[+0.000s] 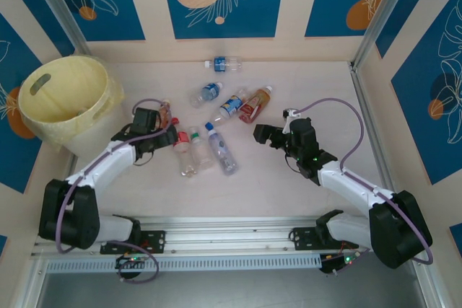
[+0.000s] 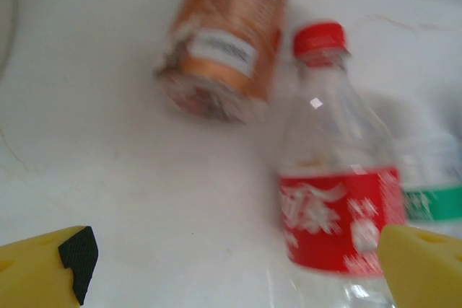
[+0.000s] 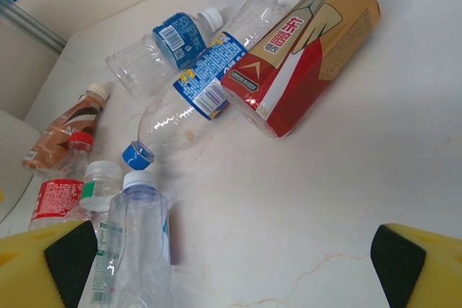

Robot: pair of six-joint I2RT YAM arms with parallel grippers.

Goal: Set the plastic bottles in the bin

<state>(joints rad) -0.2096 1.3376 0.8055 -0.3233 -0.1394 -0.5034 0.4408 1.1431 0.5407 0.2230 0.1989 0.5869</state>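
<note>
Our left hand (image 2: pixel 245 268) and right hand (image 3: pixel 234 261) both stand wide open, gripping nothing, the left close beside the bin (image 1: pixel 72 63), the right well off to the bin's right. We count eight plastic bottles (image 1: pixel 220 149) lying on the desk (image 1: pixel 289 185) right of the one bin: seven clustered between the hands, one farther back.

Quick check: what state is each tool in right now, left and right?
Left tool: open, holding nothing.
Right tool: open, holding nothing.
</note>
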